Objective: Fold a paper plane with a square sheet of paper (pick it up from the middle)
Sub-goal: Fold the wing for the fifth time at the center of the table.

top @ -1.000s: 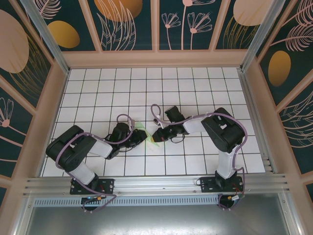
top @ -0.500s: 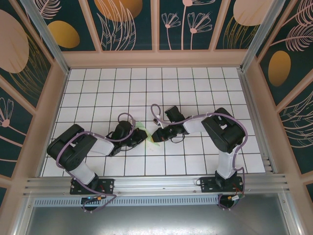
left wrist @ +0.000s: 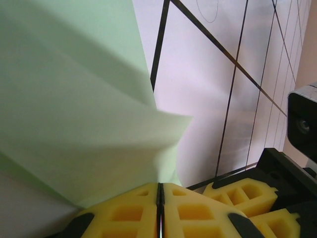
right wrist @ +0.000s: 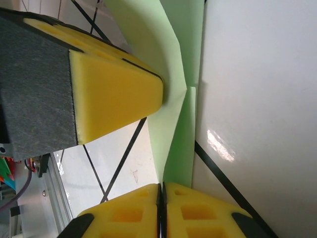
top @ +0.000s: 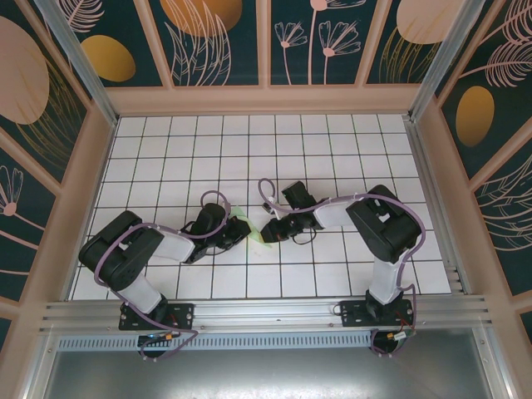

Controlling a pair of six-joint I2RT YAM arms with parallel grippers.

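Gridded table (top: pixel 166 150) beneath folded paper (left wrist: pixel 74 99), pinched by left gripper (left wrist: pixel 159 193) and right gripper (right wrist: pixel 161 193)

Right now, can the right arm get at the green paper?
Looks like yes: the right gripper is shut on a fold of the green paper. The left gripper pinches the paper close by but doesn't seem to block it.

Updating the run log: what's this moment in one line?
left gripper shut on paper; right gripper shut on paper; paper partly folded
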